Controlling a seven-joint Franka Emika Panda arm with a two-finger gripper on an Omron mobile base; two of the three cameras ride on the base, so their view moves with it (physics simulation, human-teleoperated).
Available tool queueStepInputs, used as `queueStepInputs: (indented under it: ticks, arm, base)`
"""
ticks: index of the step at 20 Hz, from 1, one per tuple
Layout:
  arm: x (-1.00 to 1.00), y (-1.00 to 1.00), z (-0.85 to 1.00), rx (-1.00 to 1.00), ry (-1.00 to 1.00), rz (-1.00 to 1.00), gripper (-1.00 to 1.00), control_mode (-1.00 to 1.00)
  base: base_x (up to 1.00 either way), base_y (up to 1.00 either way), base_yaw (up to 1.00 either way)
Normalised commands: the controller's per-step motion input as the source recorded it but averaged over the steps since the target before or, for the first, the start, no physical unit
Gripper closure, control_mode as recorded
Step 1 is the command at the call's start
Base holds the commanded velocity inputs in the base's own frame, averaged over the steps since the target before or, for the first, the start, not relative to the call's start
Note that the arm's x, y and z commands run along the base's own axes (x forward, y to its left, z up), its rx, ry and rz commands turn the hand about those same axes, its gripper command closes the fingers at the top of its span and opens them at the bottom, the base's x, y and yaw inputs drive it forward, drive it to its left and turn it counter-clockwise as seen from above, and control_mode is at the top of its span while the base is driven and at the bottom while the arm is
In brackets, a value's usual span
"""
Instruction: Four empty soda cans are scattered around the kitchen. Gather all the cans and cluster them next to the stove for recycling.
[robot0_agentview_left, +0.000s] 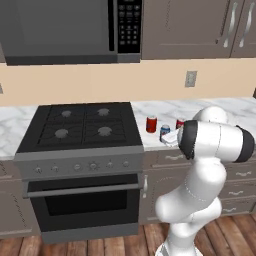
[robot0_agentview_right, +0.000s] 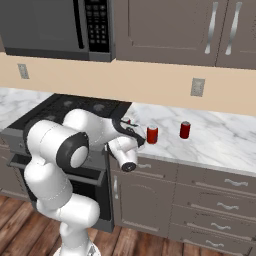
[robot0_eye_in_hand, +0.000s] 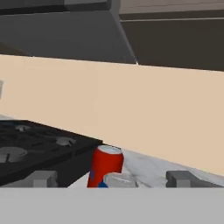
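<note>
Right now your claw (robot0_eye_in_hand: 111, 180) hovers low over the counter (robot0_agentview_right: 220, 135) with its fingertips (robot0_eye_in_hand: 43, 178) wide apart. Between them stands a blue-marked can (robot0_eye_in_hand: 117, 180), upright and just ahead. Directly behind it is a red can (robot0_eye_in_hand: 105, 165), also upright, close beside the stove (robot0_agentview_left: 80, 125). Farther right, another red can (robot0_agentview_right: 185, 130) stands apart, and I judge it needs gathering later.
</note>
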Motion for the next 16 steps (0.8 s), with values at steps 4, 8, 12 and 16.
queueStepInputs:
  ticks: [4,8,12,16]
  arm:
    - [-0.03,0.09,0.36,-0.05,0.21,0.08,-1.00,-1.00]
    - [0.00,0.09,0.46,-0.10,0.37,0.10,-1.00,-1.00]
    - [-0.01,0.02,0.49,-0.09,0.36,0.09,-1.00,-1.00]
    - [-0.32,0.00,0.33,-0.01,0.19,0.09,-1.00,-1.00]
  base:
    - [0.00,0.00,0.00]
    - [0.00,0.00,0.00]
    - [0.00,0.00,0.00]
    - [0.00,0.00,0.00]
